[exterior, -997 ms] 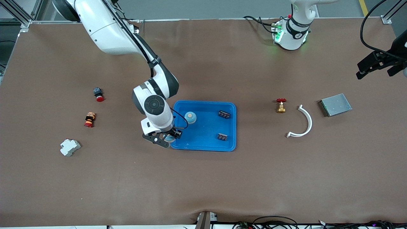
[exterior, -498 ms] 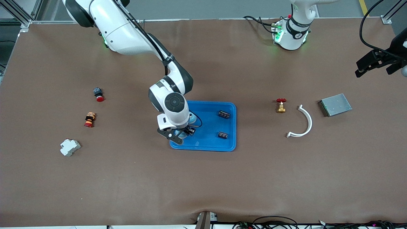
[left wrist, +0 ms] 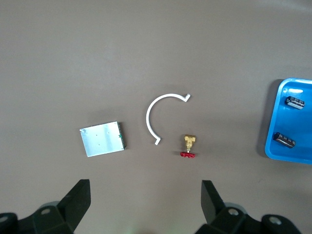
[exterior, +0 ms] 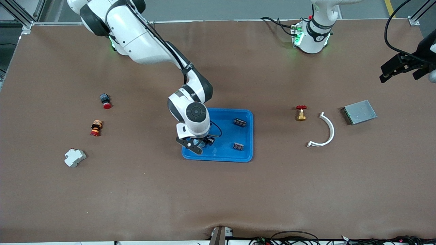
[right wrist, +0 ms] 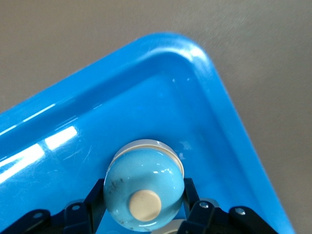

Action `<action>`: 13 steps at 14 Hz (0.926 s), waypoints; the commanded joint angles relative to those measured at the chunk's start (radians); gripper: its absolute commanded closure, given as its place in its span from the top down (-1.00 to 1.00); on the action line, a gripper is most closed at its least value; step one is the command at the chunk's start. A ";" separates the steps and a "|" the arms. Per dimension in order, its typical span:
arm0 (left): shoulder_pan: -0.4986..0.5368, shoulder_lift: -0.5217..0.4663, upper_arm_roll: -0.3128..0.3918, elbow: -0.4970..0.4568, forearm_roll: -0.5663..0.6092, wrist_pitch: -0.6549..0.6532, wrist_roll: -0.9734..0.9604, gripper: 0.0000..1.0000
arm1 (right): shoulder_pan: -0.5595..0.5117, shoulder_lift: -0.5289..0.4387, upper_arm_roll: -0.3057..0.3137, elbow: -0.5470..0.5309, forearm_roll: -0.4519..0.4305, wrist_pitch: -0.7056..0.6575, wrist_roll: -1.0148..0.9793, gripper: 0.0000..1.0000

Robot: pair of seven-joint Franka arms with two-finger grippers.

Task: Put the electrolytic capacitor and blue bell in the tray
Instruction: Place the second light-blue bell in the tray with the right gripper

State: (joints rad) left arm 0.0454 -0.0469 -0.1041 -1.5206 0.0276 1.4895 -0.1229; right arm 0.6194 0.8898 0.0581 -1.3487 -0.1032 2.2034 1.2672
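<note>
The right hand (exterior: 201,144) hangs over the blue tray (exterior: 245,157), near the corner closest to the front camera at the right arm's end. It pinches a light-blue bell (right wrist: 144,189); the arm hides the bell from the front. Two dark capacitors (exterior: 239,122) (exterior: 238,146) lie in the tray; no lettering on them can be read. The left hand (exterior: 400,68) waits spread above the desk (exterior: 218,197), partly cut off at the edge.

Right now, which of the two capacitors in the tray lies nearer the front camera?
The capacitor lower in the front view, close to the tray's camera-side rim. The other capacitor sits by the rim toward the robots' bases.
</note>
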 commanded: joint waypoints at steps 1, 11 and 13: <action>0.004 -0.011 -0.003 -0.009 -0.015 -0.011 -0.004 1.00 | 0.017 0.038 -0.007 0.054 -0.012 -0.010 0.032 -1.00; 0.004 -0.060 -0.003 -0.088 -0.046 0.043 -0.007 1.00 | -0.001 0.038 -0.012 0.054 -0.020 -0.007 0.004 -1.00; 0.004 -0.071 -0.003 -0.107 -0.048 0.063 -0.010 1.00 | -0.009 0.038 -0.012 0.056 -0.018 0.018 0.004 -1.00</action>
State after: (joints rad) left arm 0.0450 -0.0699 -0.1051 -1.5700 0.0008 1.5201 -0.1245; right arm 0.6225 0.9016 0.0420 -1.3295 -0.1057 2.2066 1.2741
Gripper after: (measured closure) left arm 0.000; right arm 0.335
